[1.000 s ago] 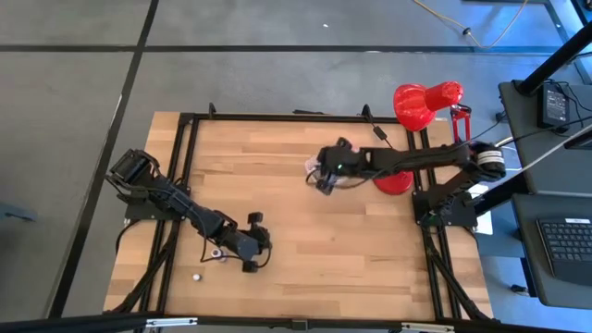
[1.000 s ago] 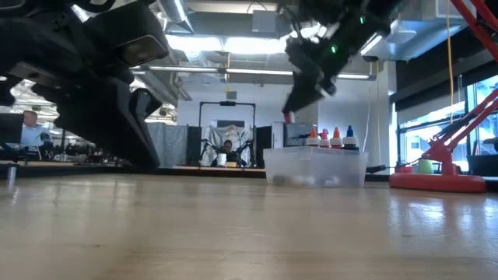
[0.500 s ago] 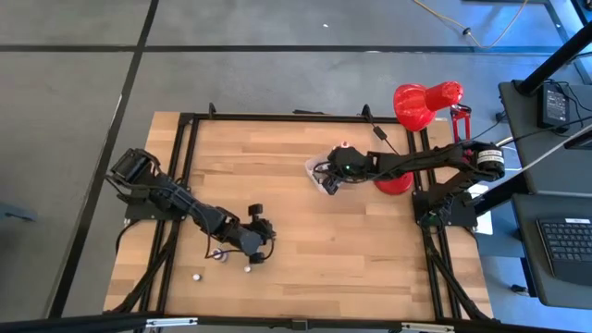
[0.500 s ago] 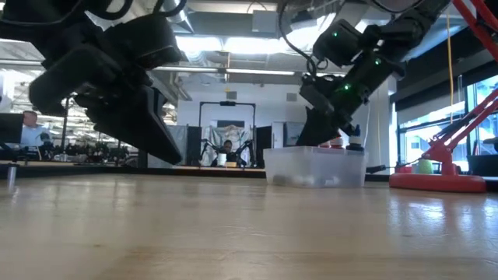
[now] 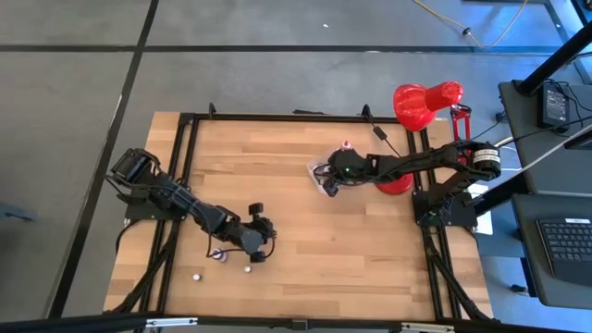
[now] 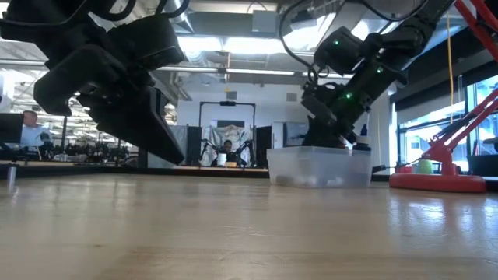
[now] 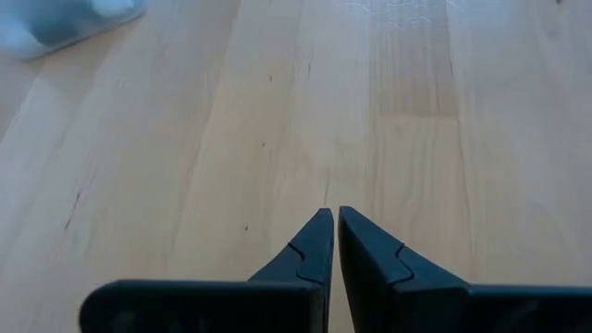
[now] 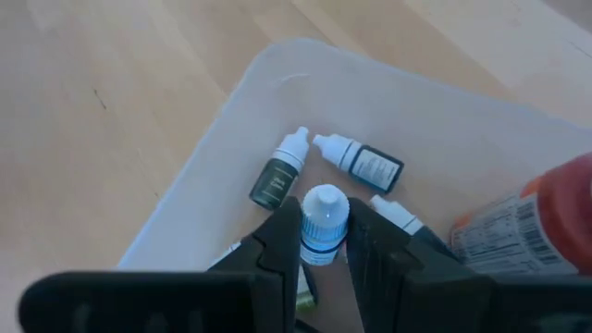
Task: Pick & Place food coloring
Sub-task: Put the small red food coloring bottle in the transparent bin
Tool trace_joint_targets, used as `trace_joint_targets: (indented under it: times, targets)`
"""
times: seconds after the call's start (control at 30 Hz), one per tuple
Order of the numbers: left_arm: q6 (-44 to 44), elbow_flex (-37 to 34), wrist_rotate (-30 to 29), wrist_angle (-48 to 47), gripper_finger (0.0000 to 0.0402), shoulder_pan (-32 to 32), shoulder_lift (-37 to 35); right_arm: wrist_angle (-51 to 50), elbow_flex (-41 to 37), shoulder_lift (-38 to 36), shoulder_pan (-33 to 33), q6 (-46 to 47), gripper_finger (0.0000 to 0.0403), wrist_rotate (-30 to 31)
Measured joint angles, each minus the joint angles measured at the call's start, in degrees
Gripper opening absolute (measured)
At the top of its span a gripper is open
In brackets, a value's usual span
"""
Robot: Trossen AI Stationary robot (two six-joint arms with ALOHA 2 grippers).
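My right gripper (image 8: 324,211) reaches down into the clear plastic tub (image 5: 317,172), shut on one small food coloring bottle (image 8: 325,227) with a white cap. At least four more small bottles lie on the tub floor, among them a dark green one (image 8: 273,182), a dark one (image 8: 365,163) and a whitish one (image 8: 398,214). A larger red bottle (image 8: 546,222) stands at the tub's side. Three tiny bottles (image 5: 215,254) (image 5: 197,275) (image 5: 247,269) rest on the wood near my left gripper (image 5: 260,244). It is shut (image 7: 333,215), hovers over bare table and touches nothing. My right gripper pinches the white-capped bottle between its two fingers (image 8: 280,242), just below the cap (image 8: 326,209), on its dark band. The fingers come from above, slanting down into the tub. The bottle's lower end is hidden behind the fingers, so whether it rests on the tub floor cannot be told.
A red desk lamp stands on its base (image 5: 393,183) at the table's right edge, close behind my right arm, with its head (image 5: 421,100) past the far edge. Open wood (image 5: 370,250) lies between the two arms. People and equipment show in the room beyond the table.
My right gripper has come down from above the tub, carrying the bottle into the tub's opening. My left gripper has risen off the table and shifted a little to the right, uncovering a tiny bottle on the wood beside it.
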Motion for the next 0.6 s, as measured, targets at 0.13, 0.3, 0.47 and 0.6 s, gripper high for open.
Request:
trace_joint_targets:
  times: [0.13, 0.3, 0.47, 0.6]
  targets:
    - [0.0, 0.0, 0.44, 0.02, 0.0022, 0.0, 0.0, 0.28, 0.0, 0.01, 0.02, -0.02, 0.0077, -0.07]
    - [0.0, 0.0, 0.44, 0.02, 0.0021, 0.0, 0.0, 0.28, 0.0, 0.0, 0.0, -0.19, 0.0085, -0.04]
    - [0.03, 0.0, 0.37, 0.02, 0.0021, 0.0, 0.0, 0.26, 0.0, 0.01, -0.02, -0.24, 0.0129, -0.03]
    - [1.62, 0.0, 0.33, 0.02, 0.0028, 0.0, 0.0, 0.26, 0.0, 0.0, -0.02, -0.24, 0.0159, -0.02]
